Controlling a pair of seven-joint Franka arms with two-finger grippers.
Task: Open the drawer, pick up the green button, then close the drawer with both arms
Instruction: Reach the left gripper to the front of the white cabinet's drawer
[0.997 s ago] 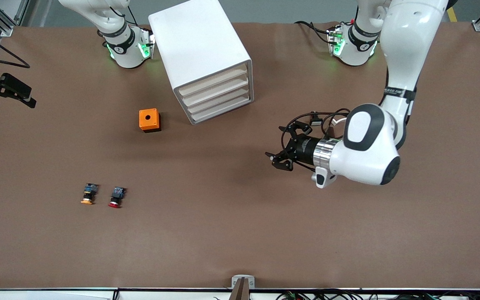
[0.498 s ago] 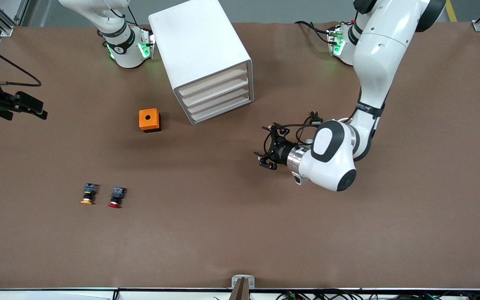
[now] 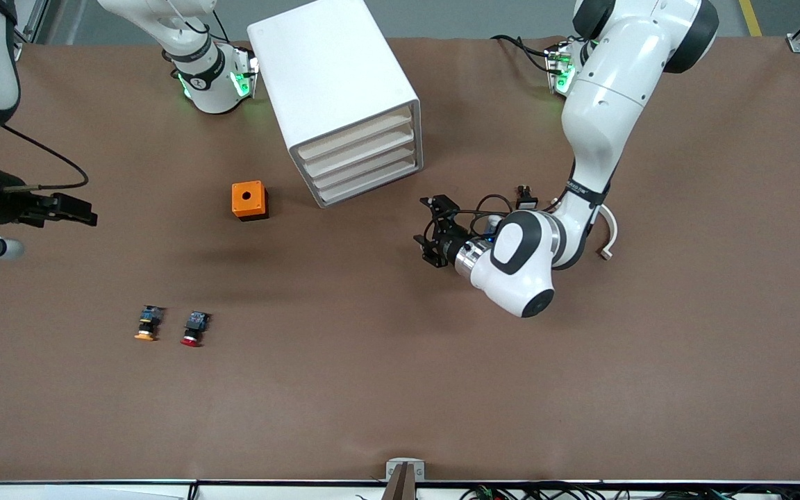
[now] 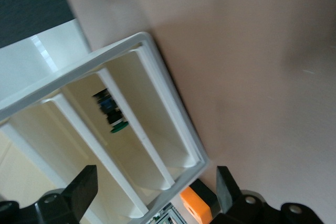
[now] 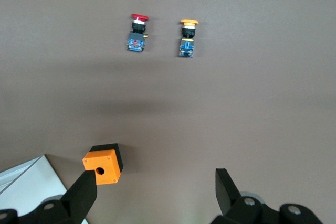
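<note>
The brown table carries a white cabinet whose four drawers are all closed. In one second the left gripper has moved closer to the cabinet front, fingers spread, holding nothing. The right gripper has entered over the right arm's end, also spread. The green button lies inside one drawer.

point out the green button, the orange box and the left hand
green button (image 4: 118,126), left wrist view, on its green cap
orange box (image 3: 248,199), front view, on its top face
left hand (image 3: 432,230), front view, midway between its fingertips
</note>
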